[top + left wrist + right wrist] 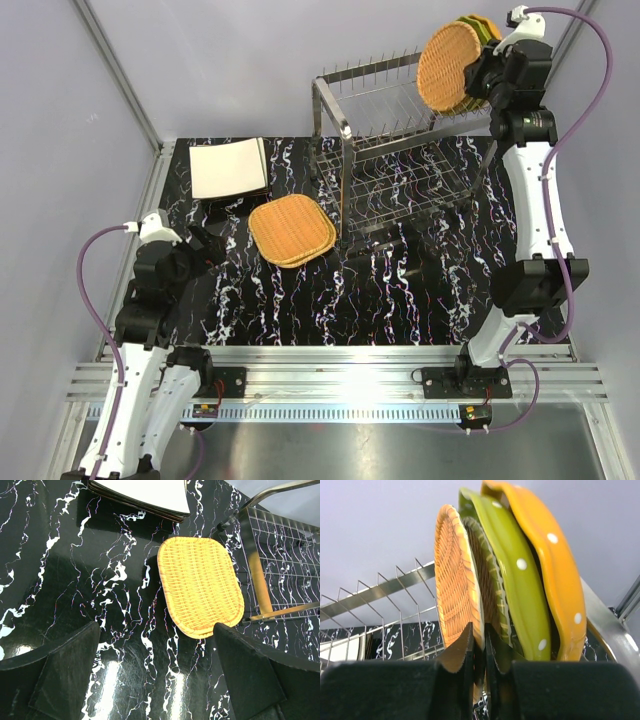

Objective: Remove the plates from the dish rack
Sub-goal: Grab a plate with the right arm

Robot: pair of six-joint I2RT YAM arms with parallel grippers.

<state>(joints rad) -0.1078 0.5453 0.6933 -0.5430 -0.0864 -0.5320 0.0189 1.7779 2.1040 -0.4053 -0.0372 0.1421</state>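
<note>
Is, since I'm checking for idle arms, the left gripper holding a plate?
No, the left gripper stands open and empty above the table.

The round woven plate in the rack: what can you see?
Orange-tan and basket-textured, the round woven plate stands on edge at the top tier's right end in the dish rack, first in a row with a second woven plate, a green plate and an orange plate. The right gripper is shut on its rim.

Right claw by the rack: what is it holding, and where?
The right claw pinches the front round woven plate by its rim. The left claw holds nothing.
</note>
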